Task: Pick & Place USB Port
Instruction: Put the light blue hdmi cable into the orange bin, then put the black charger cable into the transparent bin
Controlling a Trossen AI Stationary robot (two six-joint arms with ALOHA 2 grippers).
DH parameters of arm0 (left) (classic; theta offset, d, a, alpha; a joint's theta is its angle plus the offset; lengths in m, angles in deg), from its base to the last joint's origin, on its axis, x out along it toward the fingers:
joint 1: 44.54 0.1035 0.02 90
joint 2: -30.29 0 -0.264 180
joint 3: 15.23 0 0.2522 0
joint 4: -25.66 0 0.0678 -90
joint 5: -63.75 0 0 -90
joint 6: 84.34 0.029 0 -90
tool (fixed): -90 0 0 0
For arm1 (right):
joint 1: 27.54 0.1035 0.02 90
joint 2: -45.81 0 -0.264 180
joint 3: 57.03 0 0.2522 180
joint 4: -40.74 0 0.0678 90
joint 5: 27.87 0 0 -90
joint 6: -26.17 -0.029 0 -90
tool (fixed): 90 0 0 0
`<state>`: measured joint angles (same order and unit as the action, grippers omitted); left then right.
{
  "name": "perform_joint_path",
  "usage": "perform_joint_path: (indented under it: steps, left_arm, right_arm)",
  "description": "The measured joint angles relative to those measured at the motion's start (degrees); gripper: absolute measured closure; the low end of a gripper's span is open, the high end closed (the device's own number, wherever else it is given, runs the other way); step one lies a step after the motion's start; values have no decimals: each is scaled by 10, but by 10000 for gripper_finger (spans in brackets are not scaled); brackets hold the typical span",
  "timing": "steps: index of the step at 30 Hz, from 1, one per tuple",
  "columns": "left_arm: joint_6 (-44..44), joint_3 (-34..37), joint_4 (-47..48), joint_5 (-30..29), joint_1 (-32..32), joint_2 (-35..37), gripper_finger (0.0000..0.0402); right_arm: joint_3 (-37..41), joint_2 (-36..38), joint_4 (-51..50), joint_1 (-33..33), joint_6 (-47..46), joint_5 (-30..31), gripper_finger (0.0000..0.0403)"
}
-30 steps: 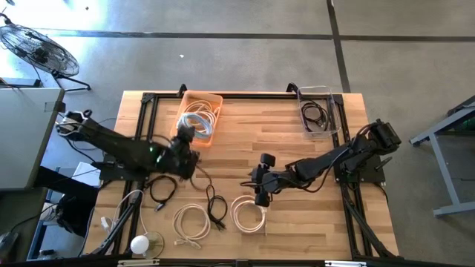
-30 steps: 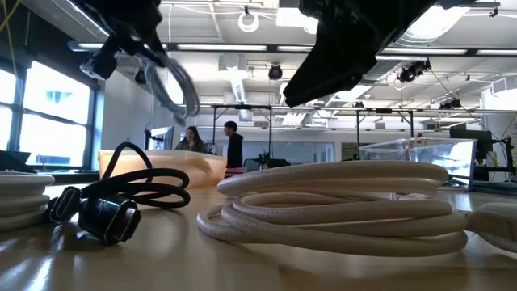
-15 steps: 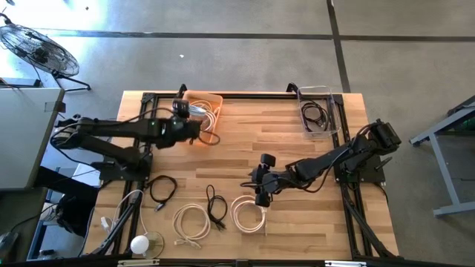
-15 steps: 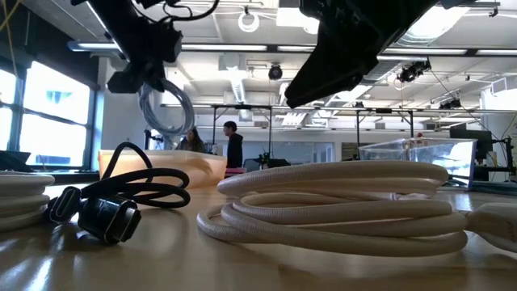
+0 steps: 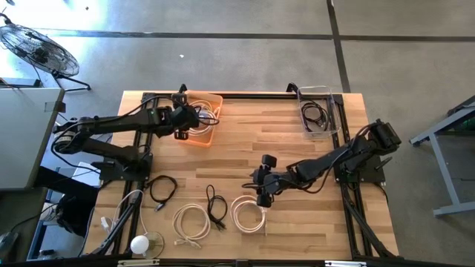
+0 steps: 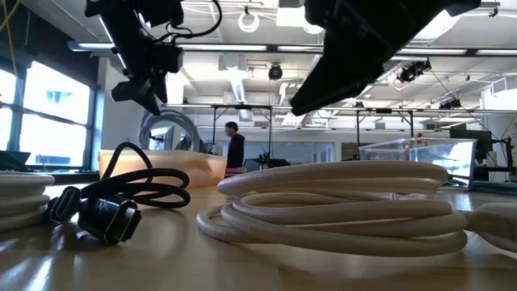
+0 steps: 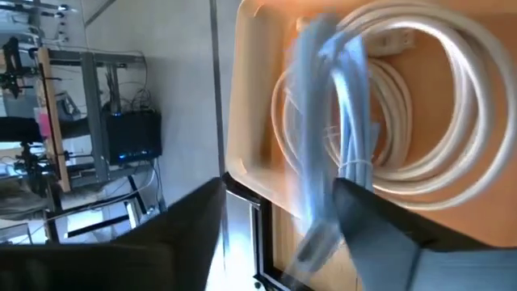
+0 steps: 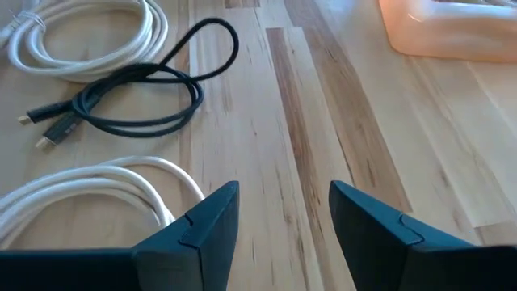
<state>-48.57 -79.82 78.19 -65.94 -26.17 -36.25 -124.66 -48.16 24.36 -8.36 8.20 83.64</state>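
Note:
My left gripper (image 5: 191,117) hovers open over the orange bin (image 5: 220,111) at the table's far left. A grey coiled cable (image 7: 335,121) shows blurred between and beyond its fingers. In the low view the coil (image 6: 171,133) sits below the gripper (image 6: 149,90), apart from it, at the bin's rim. White cables (image 7: 436,97) lie in the bin. My right gripper (image 5: 261,194) stands open low over the table's middle, by a white cable coil (image 5: 249,212), with nothing between its fingers (image 8: 283,218).
A clear bin (image 5: 335,111) at the far right holds a black cable. Black cables (image 5: 215,206) (image 5: 162,189), another white coil (image 5: 191,222) and a white round object (image 5: 141,243) lie near the front edge. A person (image 6: 234,145) stands in the room behind.
My left gripper has carried the hanging grey coil from the table's left middle toward the far edge, over the orange bin. There it has opened and let go, and the coil has dropped to the bin. My right gripper has kept still.

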Motion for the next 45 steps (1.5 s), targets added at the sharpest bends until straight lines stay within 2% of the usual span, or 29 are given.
perform_joint_path:
  steps: [4, 7, 12, 18, 25, 30, 33, 40, 45]
  left_arm:
    - [9, 0, -12, 1, 0, 0, 109]
    - [9, 0, -19, -3, 0, 2, 89]
    - [-1, 0, -4, -6, -30, 6, 95]
    - [-28, -3, 42, 9, -134, 47, 118]
    - [-149, -21, 115, 125, -298, 106, 140]
    - [-234, -21, 168, 152, -403, 111, 157]
    - [-298, -21, 200, 185, -455, 99, 170]
    - [-457, -21, 239, 312, -553, 48, 204]
    - [-570, -21, 238, 343, -580, 1, 208]
  right_arm:
    - [30, 0, 41, 0, 0, 7, 218]
    - [49, 0, 68, 0, -8, 11, 218]
    - [66, 0, 82, 1, -15, 6, 218]
    - [68, 0, 85, 4, -13, 4, 218]
    - [68, 0, 85, 12, -12, 5, 218]
    - [68, 0, 88, 12, -20, 5, 218]
    - [68, 0, 91, 12, -25, 2, 218]
    - [68, 0, 108, 12, -23, -4, 218]
    - [68, 0, 108, 12, -22, 0, 218]
